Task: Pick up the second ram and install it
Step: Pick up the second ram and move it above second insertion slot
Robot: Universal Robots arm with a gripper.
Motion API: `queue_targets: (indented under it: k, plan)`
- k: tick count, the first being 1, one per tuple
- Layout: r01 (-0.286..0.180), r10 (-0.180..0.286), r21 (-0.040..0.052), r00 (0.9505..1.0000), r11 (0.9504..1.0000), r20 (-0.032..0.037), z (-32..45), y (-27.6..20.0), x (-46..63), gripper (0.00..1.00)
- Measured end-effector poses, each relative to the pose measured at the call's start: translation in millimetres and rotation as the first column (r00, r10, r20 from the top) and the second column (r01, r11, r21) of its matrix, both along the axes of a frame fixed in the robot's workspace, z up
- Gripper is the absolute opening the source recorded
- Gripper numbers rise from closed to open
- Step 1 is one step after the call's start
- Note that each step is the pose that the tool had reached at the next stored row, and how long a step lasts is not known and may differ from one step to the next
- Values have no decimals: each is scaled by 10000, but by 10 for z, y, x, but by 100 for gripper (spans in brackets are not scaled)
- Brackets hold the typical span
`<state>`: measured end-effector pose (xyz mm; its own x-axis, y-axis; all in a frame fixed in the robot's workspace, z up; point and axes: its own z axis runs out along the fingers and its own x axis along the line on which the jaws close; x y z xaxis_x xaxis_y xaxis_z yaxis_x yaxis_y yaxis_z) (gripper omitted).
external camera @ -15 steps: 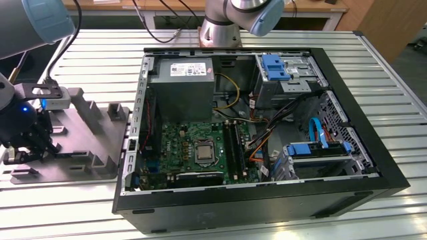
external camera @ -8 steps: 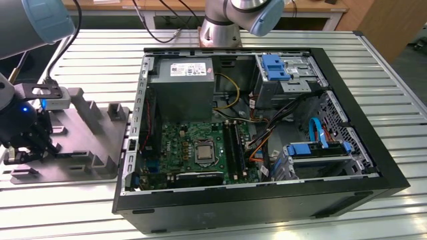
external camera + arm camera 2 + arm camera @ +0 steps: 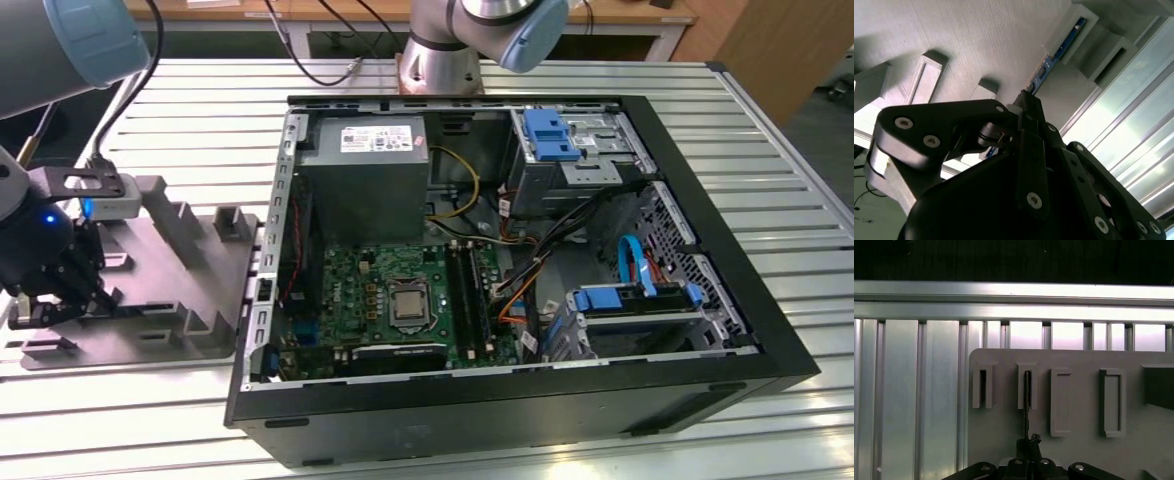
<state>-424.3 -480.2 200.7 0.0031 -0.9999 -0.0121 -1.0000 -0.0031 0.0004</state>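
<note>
As the second wrist view shows, the gripper (image 3: 1025, 101) clamps the second ram (image 3: 1060, 50).

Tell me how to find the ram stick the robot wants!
Beside the open computer case, on the exterior view's left, lies a grey holder plate with upright slots. The second ram stands on edge in one slot, right at the gripper. It is thin, flat and blue-green; the brackets around it are plain grey.

A ribbed aluminium table (image 3: 774, 150) carries a grey slotted holder plate (image 3: 160, 345) directly beneath the gripper (image 3: 1026, 444), and an open black computer case (image 3: 534, 410) on its side just beyond the plate, clear of the tool
</note>
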Motion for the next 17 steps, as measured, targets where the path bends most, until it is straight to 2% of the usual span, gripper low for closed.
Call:
queue_targets:
  k: [3,6,17]
  plan:
    - [0,0,2,10000,10000,0,0,-1,0,11]
    - [231,-231,7,9997,9997,0,-2,-1,0,11]
    - [243,-243,8,9997,9997,0,-2,-1,0,11]
